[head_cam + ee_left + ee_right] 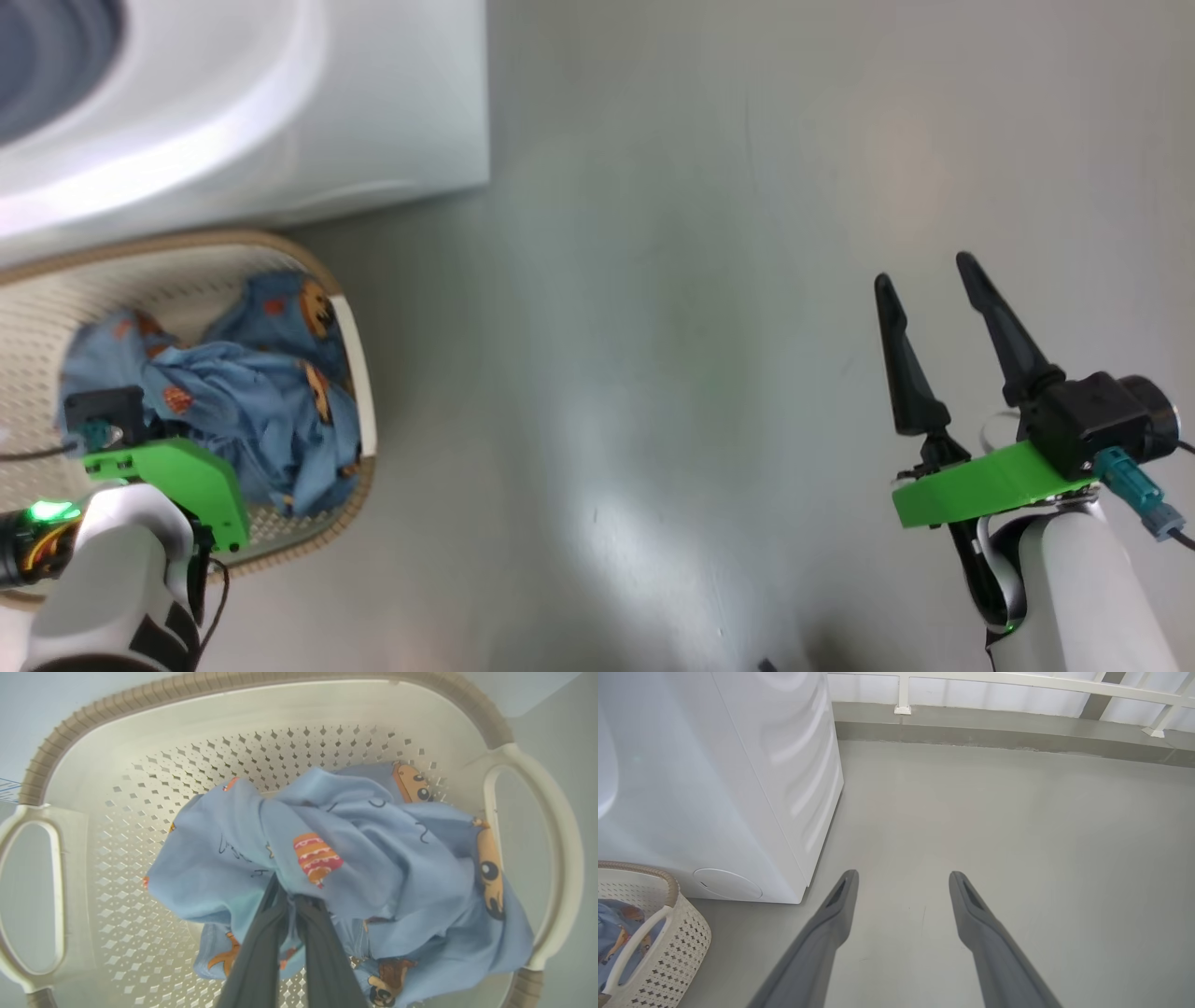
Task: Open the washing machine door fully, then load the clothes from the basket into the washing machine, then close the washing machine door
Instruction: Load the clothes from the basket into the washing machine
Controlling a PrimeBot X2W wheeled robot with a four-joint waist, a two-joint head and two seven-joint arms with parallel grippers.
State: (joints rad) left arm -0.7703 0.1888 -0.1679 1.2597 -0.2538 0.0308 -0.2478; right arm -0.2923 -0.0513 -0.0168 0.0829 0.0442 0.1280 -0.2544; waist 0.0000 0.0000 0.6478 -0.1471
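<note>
The left claw (287, 897) reaches down into the basket (140, 700), its two dark fingers pressed together on a bunched fold of the clothes (383, 858), so it is gripping the light-blue fabric near the middle of the heap. The clothes, printed with orange-brown cartoon animals, lie piled inside the cream perforated basket and lean toward one looped handle (560, 858); bare perforated wall shows around the rest of the heap. In the head view the basket stands on the grey floor (700, 327) just in front of the washing machine (373, 112), near its white lower front corner, and the left arm's green wrist plate (177, 476) covers part of the heap. The right claw (922, 271) hangs over bare floor, well apart from the basket and the machine, its fingers spread wide with nothing between them. The right wrist view shows the machine's white side panel, a round cover (727, 884) low on its front just beside the basket's brown rim, and a pale railing (1017, 679) along the far edge of the floor
</note>
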